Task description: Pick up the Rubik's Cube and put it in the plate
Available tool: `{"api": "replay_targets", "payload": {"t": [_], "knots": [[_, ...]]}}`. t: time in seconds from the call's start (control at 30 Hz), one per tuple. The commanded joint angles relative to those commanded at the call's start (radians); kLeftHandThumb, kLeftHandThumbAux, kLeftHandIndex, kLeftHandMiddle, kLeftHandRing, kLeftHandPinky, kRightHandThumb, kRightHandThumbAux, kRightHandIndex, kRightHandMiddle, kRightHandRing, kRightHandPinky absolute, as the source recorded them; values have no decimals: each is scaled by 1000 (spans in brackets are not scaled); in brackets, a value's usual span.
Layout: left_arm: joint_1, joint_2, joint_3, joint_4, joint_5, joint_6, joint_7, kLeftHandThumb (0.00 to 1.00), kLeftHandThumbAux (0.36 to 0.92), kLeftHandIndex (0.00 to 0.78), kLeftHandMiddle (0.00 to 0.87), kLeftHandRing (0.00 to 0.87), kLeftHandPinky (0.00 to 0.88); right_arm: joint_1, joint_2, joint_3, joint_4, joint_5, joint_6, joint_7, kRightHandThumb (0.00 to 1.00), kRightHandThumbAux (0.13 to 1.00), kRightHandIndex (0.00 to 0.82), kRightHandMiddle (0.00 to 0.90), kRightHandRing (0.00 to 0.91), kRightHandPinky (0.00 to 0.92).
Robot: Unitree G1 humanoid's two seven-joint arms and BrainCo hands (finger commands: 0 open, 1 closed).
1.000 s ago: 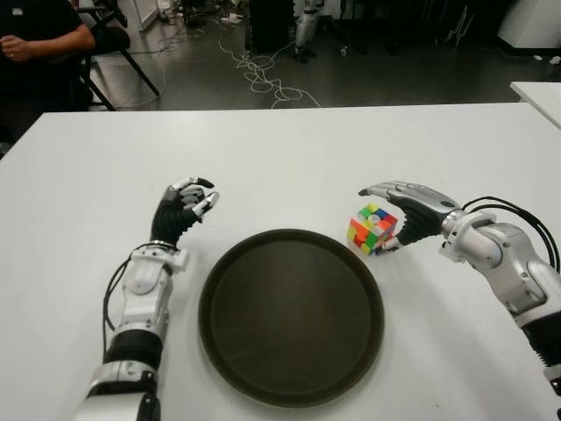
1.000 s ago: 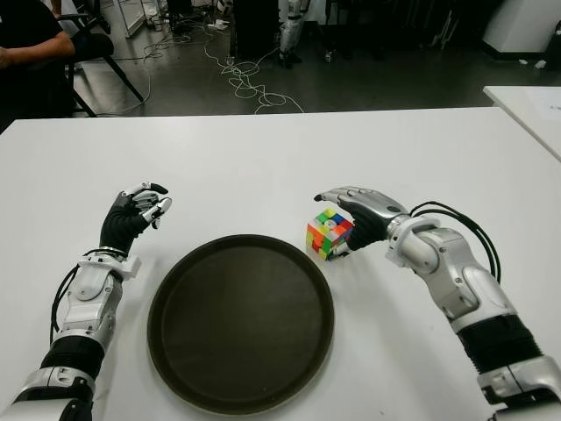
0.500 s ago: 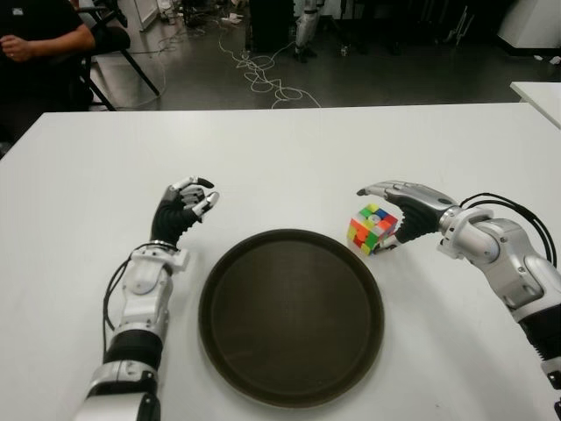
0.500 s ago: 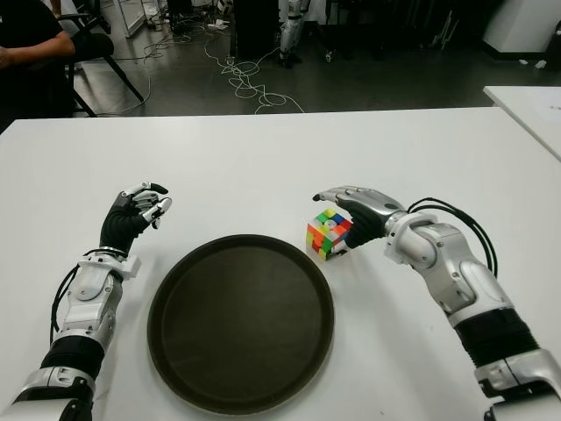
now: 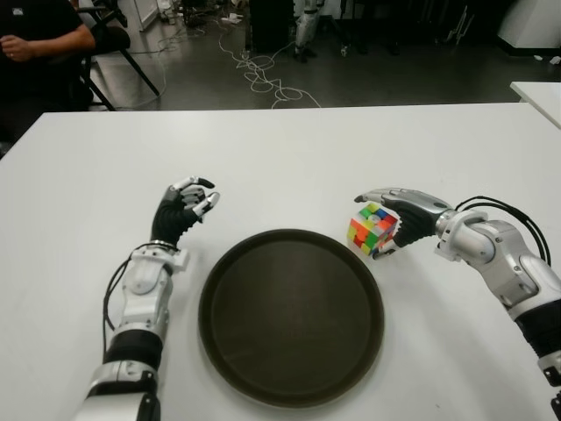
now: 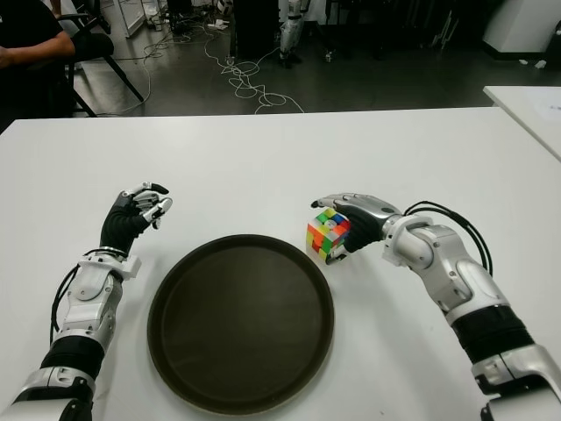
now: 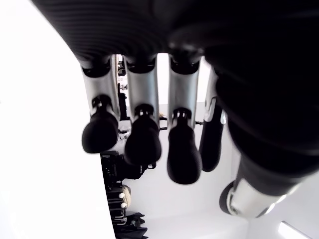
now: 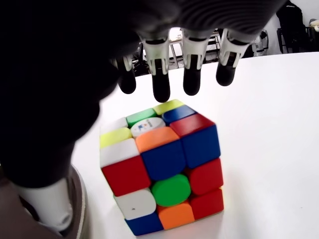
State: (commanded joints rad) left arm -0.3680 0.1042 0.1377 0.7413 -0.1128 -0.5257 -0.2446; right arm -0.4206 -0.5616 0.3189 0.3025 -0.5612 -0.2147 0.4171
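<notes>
The Rubik's Cube [image 5: 372,229] stands on the white table [image 5: 289,158], just off the right rim of the dark round plate [image 5: 289,320]. My right hand [image 5: 387,221] is cupped around the cube from the right. Its fingers [image 8: 192,82] arch over the cube's top [image 8: 162,169] with a gap showing, and the thumb sits low beside it. The hand is open, holding nothing. My left hand [image 5: 188,205] shows left of the plate, its fingers [image 7: 142,144] loosely bent around nothing.
A person [image 5: 35,39] sits beyond the table's far left corner. Cables [image 5: 263,74] lie on the floor behind the table. The corner of another white table [image 5: 539,92] shows at the far right.
My right hand has edged left, closer around the cube, with the fingers lower over its top. Cube, plate and left hand are unmoved.
</notes>
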Motion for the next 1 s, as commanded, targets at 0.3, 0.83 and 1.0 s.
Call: {"api": "replay_targets", "payload": {"t": [0.3, 0.83, 1.0], "knots": [[2, -4, 2, -4, -1, 9, 8, 688, 717, 434, 758, 764, 738, -32, 20, 17, 90, 2, -23, -6, 0, 729, 105, 112, 95, 74], [7, -7, -1, -20, 1, 18, 14, 688, 717, 434, 757, 761, 735, -58, 37, 24, 173, 26, -57, -10, 0, 733, 103, 100, 81, 72], [10, -9, -3, -28, 5, 25, 22, 689, 717, 434, 755, 760, 732, -53, 39, 26, 159, 21, -37, -5, 0, 712, 105, 100, 84, 69]]}}
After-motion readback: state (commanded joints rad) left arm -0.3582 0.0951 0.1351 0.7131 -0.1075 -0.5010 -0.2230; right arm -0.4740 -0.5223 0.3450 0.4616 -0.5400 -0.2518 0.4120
